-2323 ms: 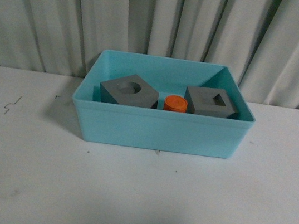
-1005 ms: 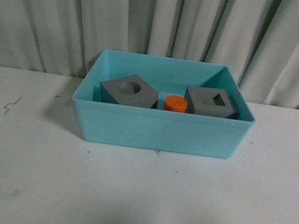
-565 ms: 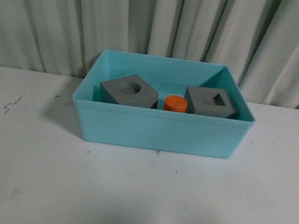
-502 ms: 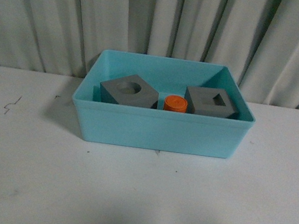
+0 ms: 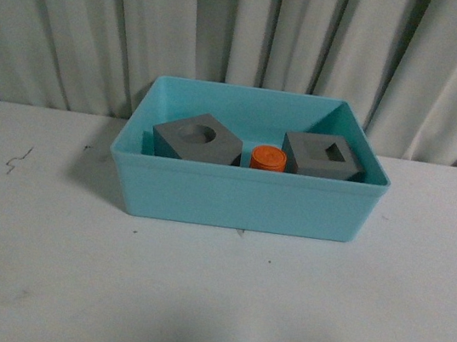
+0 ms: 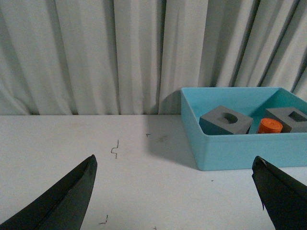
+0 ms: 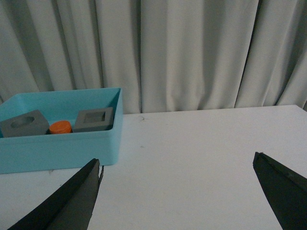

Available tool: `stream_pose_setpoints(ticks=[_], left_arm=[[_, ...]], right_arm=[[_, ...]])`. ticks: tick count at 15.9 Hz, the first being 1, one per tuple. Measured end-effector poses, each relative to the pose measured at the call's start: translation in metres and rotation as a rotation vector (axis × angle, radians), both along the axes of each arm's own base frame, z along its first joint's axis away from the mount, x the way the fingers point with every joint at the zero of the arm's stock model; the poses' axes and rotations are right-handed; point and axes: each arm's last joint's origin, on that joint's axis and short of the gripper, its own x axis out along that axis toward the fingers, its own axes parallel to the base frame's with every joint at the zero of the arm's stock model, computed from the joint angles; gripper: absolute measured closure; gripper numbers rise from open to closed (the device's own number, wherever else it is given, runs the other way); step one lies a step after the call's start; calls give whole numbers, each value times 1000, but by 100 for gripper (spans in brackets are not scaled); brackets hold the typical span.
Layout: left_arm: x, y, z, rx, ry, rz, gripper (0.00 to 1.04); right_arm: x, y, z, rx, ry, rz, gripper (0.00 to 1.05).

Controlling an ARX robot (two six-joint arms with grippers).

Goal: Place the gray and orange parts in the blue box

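The blue box [image 5: 246, 198] stands at the middle of the white table near the curtain. Inside it sit a gray cube with a round recess [image 5: 197, 142], a small orange cylinder [image 5: 268, 158] and a gray cube with a square recess [image 5: 324, 156], side by side. Neither arm shows in the front view. My left gripper [image 6: 175, 191] is open over bare table, well short of the blue box [image 6: 240, 152], with nothing between its fingers. My right gripper [image 7: 176, 191] is open too, empty, with the blue box [image 7: 62, 148] off to one side.
A pleated grey-white curtain [image 5: 248, 36] closes off the back of the table. Small dark scratch marks [image 5: 15, 161] dot the white tabletop [image 5: 208, 306] left of the box.
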Motion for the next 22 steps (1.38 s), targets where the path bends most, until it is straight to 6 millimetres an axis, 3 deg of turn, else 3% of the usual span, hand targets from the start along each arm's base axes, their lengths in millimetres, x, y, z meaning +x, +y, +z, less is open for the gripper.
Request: stream_pose_setpoints(ticks=[22], left_arm=[[0, 0, 0, 0, 0, 0, 7]], right_arm=[[0, 0, 0, 0, 0, 0, 6]])
